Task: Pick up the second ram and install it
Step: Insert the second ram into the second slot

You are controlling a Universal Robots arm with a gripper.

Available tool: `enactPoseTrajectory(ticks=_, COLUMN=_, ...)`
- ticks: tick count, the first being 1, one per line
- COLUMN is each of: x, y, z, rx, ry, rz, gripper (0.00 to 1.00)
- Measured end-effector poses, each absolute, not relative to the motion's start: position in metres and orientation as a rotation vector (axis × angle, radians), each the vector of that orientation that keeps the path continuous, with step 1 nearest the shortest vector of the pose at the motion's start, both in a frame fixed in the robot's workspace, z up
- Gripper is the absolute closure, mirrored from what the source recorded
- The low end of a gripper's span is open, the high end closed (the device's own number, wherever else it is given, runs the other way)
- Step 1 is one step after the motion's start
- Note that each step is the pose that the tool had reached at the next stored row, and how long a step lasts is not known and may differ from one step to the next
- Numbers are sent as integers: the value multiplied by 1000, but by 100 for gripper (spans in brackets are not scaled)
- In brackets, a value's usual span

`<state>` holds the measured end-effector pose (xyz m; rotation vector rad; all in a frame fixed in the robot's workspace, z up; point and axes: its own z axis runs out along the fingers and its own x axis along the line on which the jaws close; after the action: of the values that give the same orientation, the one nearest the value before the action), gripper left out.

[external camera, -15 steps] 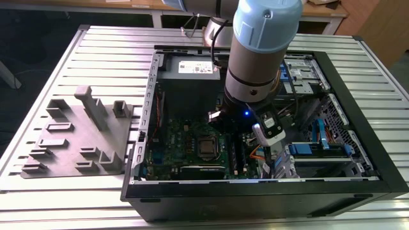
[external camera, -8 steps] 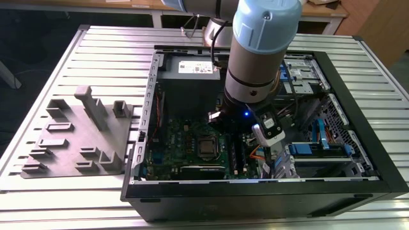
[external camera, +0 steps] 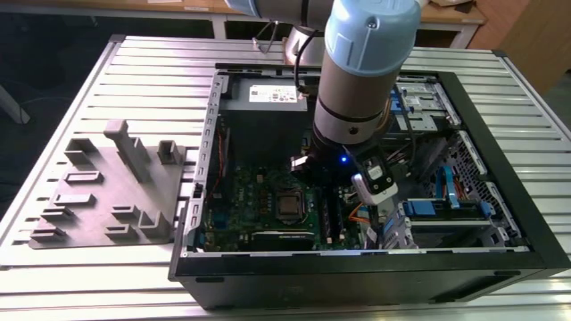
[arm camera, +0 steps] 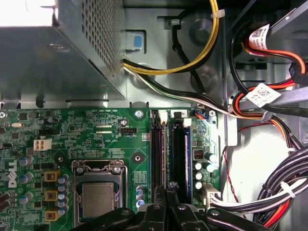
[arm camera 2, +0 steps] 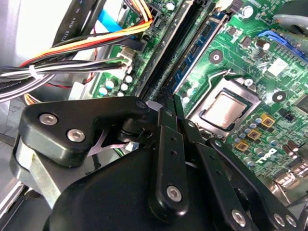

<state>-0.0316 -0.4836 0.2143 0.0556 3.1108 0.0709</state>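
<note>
RAM (arm camera: pixel 168 159) stands on edge between the black slots (arm camera: pixel 157 149) on the motherboard (arm camera: pixel 86 139), beside the CPU socket (arm camera: pixel 98 195). Gripper (arm camera: pixel 166 192) sits right on its near end, fingers pressed close together over the strip; whether they pinch it or just push, can't tell. Looks like the seating step, inside the case (external camera: pixel 499 120). Next move calls for straight downward pressure, stick aligned with its slot, clear of the cables (arm camera: pixel 269 192).

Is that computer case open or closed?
Open: the case has no side panel on, so the motherboard inside is in plain sight.
</note>
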Motion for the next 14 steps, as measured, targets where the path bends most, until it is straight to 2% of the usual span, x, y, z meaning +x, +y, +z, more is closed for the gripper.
enactPoseTrajectory(ticks=12, x=-32, y=-484, z=214, rx=56, ry=3111, rz=71, gripper=90)
enactPoseTrajectory(ticks=13, x=-32, y=-484, z=214, rx=56, ry=3111, rz=71, gripper=84)
enactPoseTrajectory(ticks=14, x=-32, y=-484, z=214, rx=56, ry=3111, rz=71, gripper=84)
